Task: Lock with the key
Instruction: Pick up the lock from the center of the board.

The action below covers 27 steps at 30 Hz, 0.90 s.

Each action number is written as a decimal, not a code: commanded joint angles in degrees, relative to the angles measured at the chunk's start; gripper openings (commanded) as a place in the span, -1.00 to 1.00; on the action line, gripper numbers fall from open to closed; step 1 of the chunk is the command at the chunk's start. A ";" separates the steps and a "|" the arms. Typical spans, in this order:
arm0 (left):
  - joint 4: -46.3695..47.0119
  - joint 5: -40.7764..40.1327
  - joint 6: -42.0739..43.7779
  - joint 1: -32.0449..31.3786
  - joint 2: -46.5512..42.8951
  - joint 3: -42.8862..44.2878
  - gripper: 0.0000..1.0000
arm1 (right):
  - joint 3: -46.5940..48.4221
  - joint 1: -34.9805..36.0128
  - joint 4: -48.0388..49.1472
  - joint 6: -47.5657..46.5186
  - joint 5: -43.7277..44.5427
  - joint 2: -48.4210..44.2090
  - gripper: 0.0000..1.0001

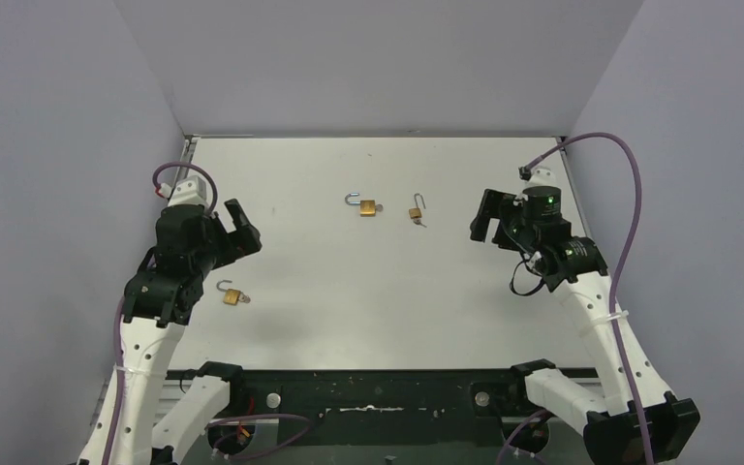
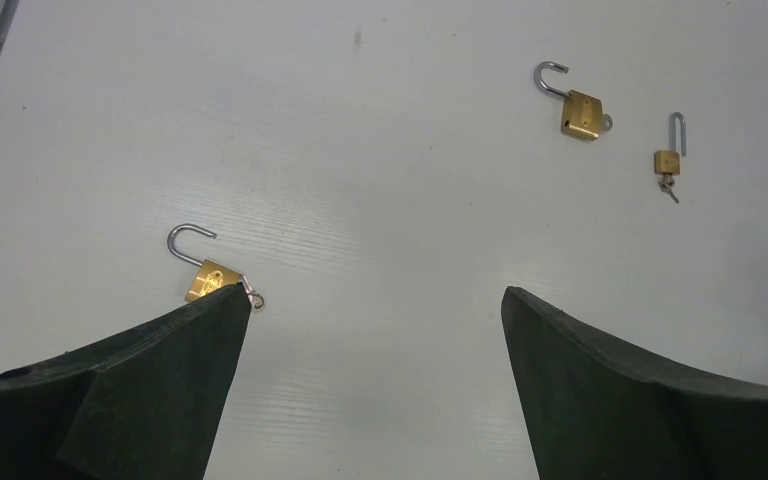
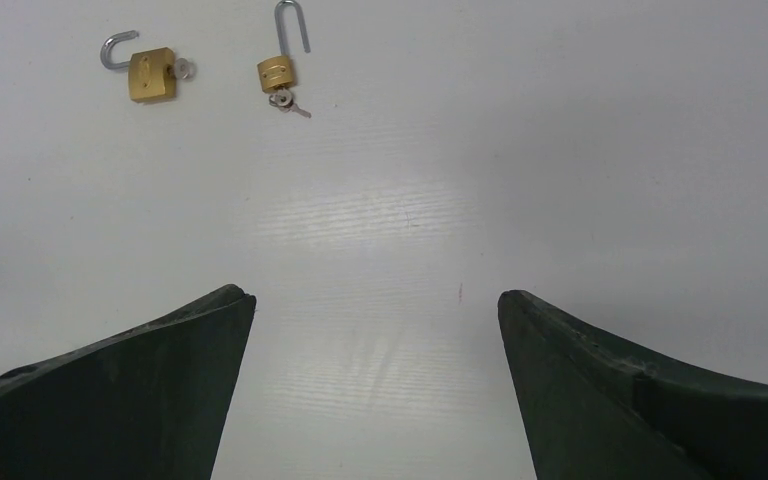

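Note:
Three brass padlocks lie on the white table, each with its shackle open and a key in it. One padlock [image 1: 233,294] lies at the near left, just past my left finger in the left wrist view [image 2: 210,278]. A second padlock [image 1: 367,206] [image 2: 580,113] [image 3: 151,74] lies mid-table. A smaller padlock [image 1: 416,211] [image 2: 667,160] [image 3: 277,72] lies to its right. My left gripper [image 1: 242,231] [image 2: 375,300] is open and empty above the table. My right gripper [image 1: 485,215] [image 3: 375,298] is open and empty, right of the small padlock.
The white table [image 1: 368,310] is enclosed by grey walls at the left, back and right. The dark base rail [image 1: 378,397] with both arm mounts runs along the near edge.

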 commanded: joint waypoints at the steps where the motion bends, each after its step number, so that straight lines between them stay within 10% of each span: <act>1: 2.77 0.86 0.67 0.62 -0.99 0.71 0.95 | -0.68 -0.37 4.40 -1.36 -0.38 -3.70 1.00; 8: 1.75 -1.44 -6.81 3.68 0.85 -1.72 0.95 | -1.90 0.59 10.46 0.66 -8.98 -0.23 1.00; 14: -9.41 3.19 -25.38 20.45 6.85 -5.73 0.94 | -3.54 3.82 15.30 1.71 -12.73 2.23 1.00; 27: -13.19 -2.92 -46.77 20.98 20.44 -8.68 0.95 | -7.02 4.10 15.59 0.14 -13.35 0.50 1.00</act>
